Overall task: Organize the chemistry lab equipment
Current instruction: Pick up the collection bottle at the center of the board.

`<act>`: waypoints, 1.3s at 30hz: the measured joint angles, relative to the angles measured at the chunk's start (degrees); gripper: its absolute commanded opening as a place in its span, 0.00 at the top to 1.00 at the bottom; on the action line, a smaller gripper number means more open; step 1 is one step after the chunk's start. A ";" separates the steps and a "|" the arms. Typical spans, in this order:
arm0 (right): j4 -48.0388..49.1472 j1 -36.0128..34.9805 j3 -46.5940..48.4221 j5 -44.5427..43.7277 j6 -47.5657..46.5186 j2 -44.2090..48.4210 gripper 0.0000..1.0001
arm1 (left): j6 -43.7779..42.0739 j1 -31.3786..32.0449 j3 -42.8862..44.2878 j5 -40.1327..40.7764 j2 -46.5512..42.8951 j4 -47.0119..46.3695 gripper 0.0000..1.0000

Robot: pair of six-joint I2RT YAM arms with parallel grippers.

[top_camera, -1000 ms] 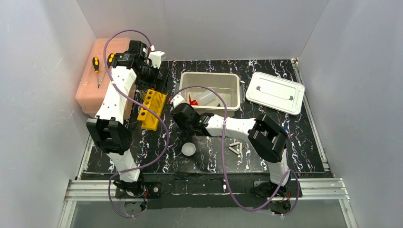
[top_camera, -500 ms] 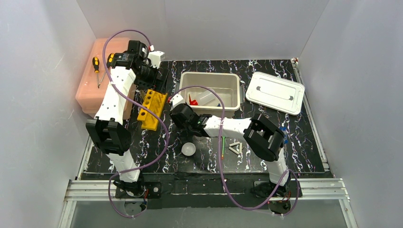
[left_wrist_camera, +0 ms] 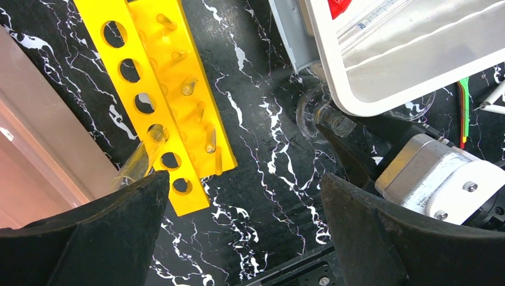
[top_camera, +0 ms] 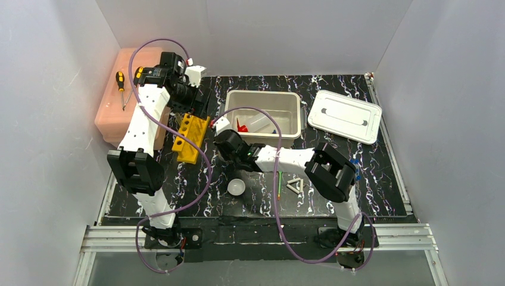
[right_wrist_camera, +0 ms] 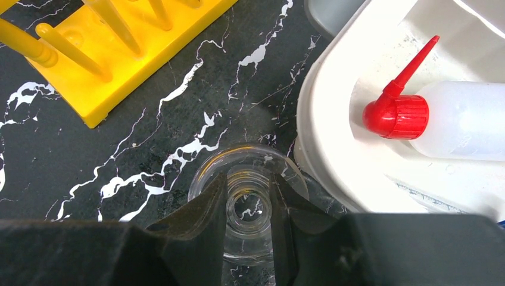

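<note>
A clear glass flask [right_wrist_camera: 256,158] stands on the black mat against the near left corner of the white tub [right_wrist_camera: 321,119]. My right gripper [right_wrist_camera: 249,196] is shut on the flask's neck, a finger pressed to each side. The flask [left_wrist_camera: 324,116] also shows in the left wrist view. My left gripper [left_wrist_camera: 243,179] hangs open above the mat beside the yellow slotted rack [left_wrist_camera: 161,77], holding nothing. A glass tube [left_wrist_camera: 138,164] leans in the rack. The red-capped squeeze bottle [right_wrist_camera: 464,128] lies in the tub. The white bowl [top_camera: 236,187], green spoon [top_camera: 279,179] and white triangle [top_camera: 295,185] lie on the mat.
The tub's lid [top_camera: 344,116] rests at the back right. A translucent pink box [top_camera: 119,113] stands at the left wall with two screwdrivers [top_camera: 121,83] on top. The right forearm stretches low across the mat between the tub and the bowl.
The right gripper's jaws have closed onto the flask's neck. The right arm shifted a little to the left, uncovering the green spoon. The left arm has not moved.
</note>
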State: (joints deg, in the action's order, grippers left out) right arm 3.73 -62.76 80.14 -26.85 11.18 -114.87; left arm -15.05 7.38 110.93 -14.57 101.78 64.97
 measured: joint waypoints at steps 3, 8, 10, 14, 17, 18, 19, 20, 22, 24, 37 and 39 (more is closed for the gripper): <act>0.52 -0.17 -0.57 0.00 -0.02 0.31 0.92 | -0.02 -0.13 0.00 0.07 0.00 0.00 0.02; 0.66 -1.25 -3.37 0.98 -0.15 2.47 0.94 | 0.02 -0.15 0.00 0.07 0.00 0.00 0.02; 0.44 -1.84 -4.68 1.75 -0.39 3.65 0.95 | 0.02 -0.15 0.00 0.07 0.00 0.00 0.02; -0.50 -2.38 -7.30 4.28 -0.94 6.16 0.97 | 0.02 -0.15 0.00 0.11 0.00 0.00 0.02; -0.83 -2.51 -8.17 6.38 -1.40 7.06 0.98 | 0.02 -0.15 0.00 0.17 0.00 0.00 0.02; -0.79 -2.51 -8.35 6.71 -1.57 7.17 0.98 | 0.02 -0.15 0.00 0.17 0.00 0.00 0.02; -0.74 -2.51 -8.52 7.17 -1.75 7.28 0.98 | 0.02 -0.15 0.00 0.17 0.00 0.00 0.02; -0.66 -2.51 -8.68 7.41 -1.88 7.37 0.98 | 0.04 -0.15 0.00 0.17 0.00 0.00 0.02; -0.61 -2.47 -8.79 7.74 -2.14 7.48 0.99 | 0.04 -0.15 0.00 0.22 0.00 0.00 0.02; -0.61 -2.51 -8.79 7.80 -2.45 7.50 0.99 | 0.02 -0.15 0.00 0.31 0.00 0.00 0.02; -1.05 -2.58 -8.66 7.93 -4.35 7.72 0.99 | -0.11 -0.15 0.00 1.01 0.00 0.00 0.02; -1.62 -2.58 -8.66 7.87 -4.70 7.96 0.99 | -0.17 -0.15 0.00 1.20 0.00 0.00 0.02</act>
State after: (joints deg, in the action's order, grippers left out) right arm 2.11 -65.34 71.48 -18.98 6.48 -106.91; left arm -15.22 7.22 110.93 -13.37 101.78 64.97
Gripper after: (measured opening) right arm 0.359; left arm 0.983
